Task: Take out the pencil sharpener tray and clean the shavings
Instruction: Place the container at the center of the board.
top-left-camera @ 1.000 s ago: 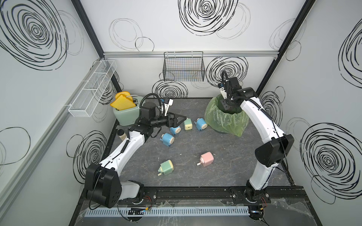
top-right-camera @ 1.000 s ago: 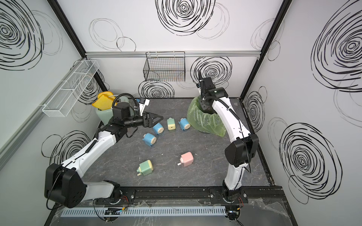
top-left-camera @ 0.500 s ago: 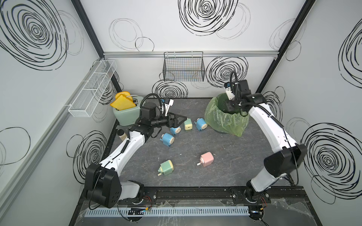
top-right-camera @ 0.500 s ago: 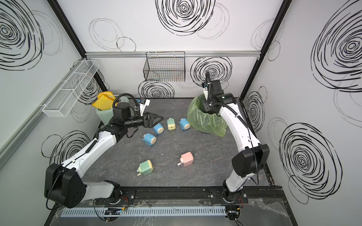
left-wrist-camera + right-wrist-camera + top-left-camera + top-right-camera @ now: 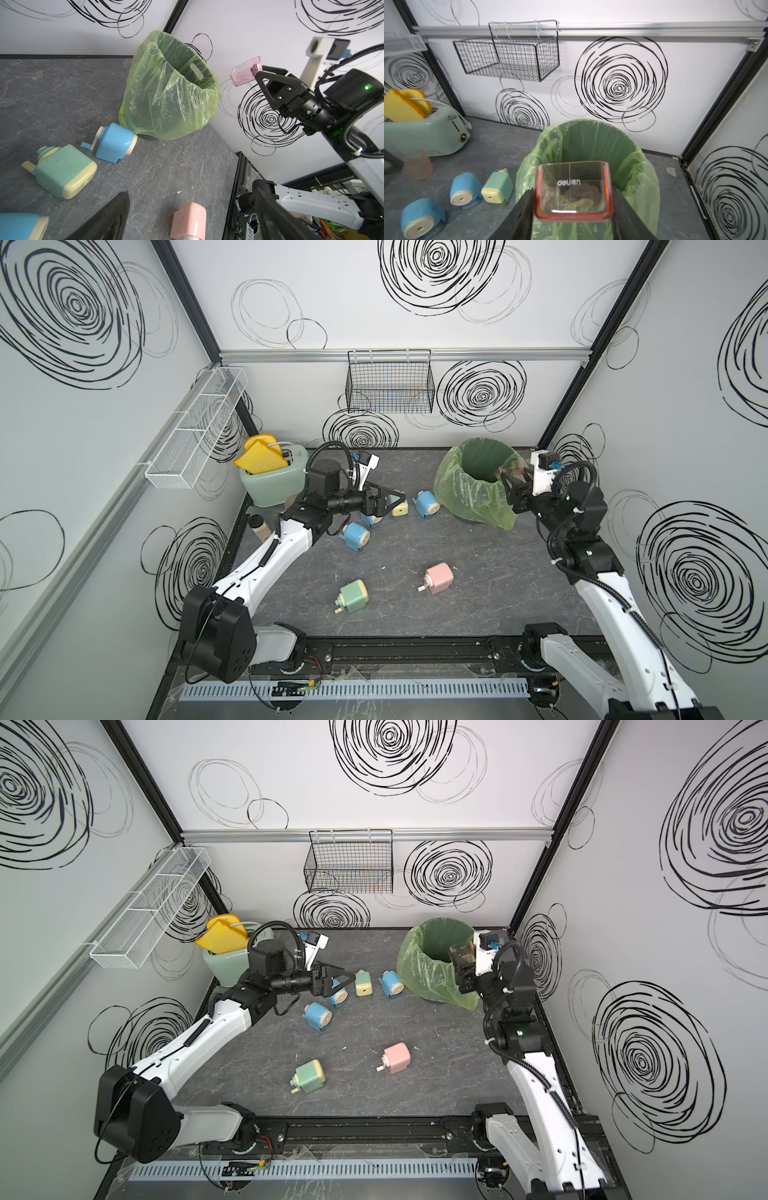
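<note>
Jaws of the right gripper [image 5: 573,209] are clamped on two opposite sides of the clear pink tray [image 5: 572,187], which is held in the air at the right-hand edge of the green-lined bin [image 5: 459,491], at the far right of the floor. In the left wrist view the tray sits level, about at rim height, just beside the bin's mouth rather than over it. Whether any shavings are inside, I cannot tell through the clear plastic.

This looks like the end of the emptying step. The next move would call for carrying the tray away from the bin and setting it down, keeping clear of the loose liner.

Well apart, near the middle of the floor, lies the pink sharpener [image 5: 438,578], probably the body this tray belongs to.

Left of the bin the left gripper [image 5: 395,501] hovers with jaws wide apart, empty, over a cluster of blue sharpeners [image 5: 355,534].
</note>
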`<state>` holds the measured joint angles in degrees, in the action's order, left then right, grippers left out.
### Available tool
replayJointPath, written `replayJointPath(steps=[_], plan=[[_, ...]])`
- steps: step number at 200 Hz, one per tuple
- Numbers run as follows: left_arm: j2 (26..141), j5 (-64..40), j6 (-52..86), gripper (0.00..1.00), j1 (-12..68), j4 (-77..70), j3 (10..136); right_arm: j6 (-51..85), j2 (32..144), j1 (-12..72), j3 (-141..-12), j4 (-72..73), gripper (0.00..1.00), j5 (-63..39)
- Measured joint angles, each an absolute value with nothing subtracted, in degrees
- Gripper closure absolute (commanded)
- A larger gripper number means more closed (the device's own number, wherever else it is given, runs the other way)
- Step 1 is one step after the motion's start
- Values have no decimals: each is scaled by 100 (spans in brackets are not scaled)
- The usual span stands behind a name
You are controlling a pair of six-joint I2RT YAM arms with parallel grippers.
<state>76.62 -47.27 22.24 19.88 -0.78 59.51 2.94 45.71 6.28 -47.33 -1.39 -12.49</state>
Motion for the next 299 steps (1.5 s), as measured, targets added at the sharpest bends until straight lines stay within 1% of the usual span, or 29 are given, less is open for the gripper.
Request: replayJointPath(steps=[25, 56, 75, 103, 117, 160, 210, 233, 249, 273, 299], plan=[[7662, -4722, 2224, 3, 2147, -36, 5951, 742, 3500, 738, -3638, 510, 55, -1406], [7662, -4698, 2196, 3, 2322, 19, 5951, 1109, 2270, 1236, -2451, 840, 57, -1400], [7662, -4665, 2185, 3, 2423, 19, 5946, 1221, 1935, 1540, -2185, 819, 57, -1323], [7625, -4591, 2187, 3, 2628, -5, 5802, 1481, 1813, 1920, -1787, 930, 57, -1085], [7579, -4567, 2200, 3, 2718, -3, 5655, 1612, 1907, 2110, -1492, 991, 57, -923], [7428, -4484, 2228, 3, 2805, 3, 5452, 1846, 2744, 2491, -1037, 1096, 57, -432], [7378, -4445, 2314, 3, 2858, -104, 5280, 2001, 2825, 2532, -32, 1986, 53, 311], [7384, -4425, 2355, 3, 2895, -143, 5249, 2043, 3214, 2543, -34, 2305, 54, 600], [7402, -4401, 2366, 3, 2926, -178, 5249, 2108, 3715, 2567, -97, 2456, 55, 753], [7443, -4368, 2381, 3, 2961, -204, 5249, 2226, 4471, 2613, -193, 2639, 54, 902], [7452, -4346, 2383, 3, 2963, -204, 5249, 2318, 4941, 2683, -193, 2864, 54, 976]])
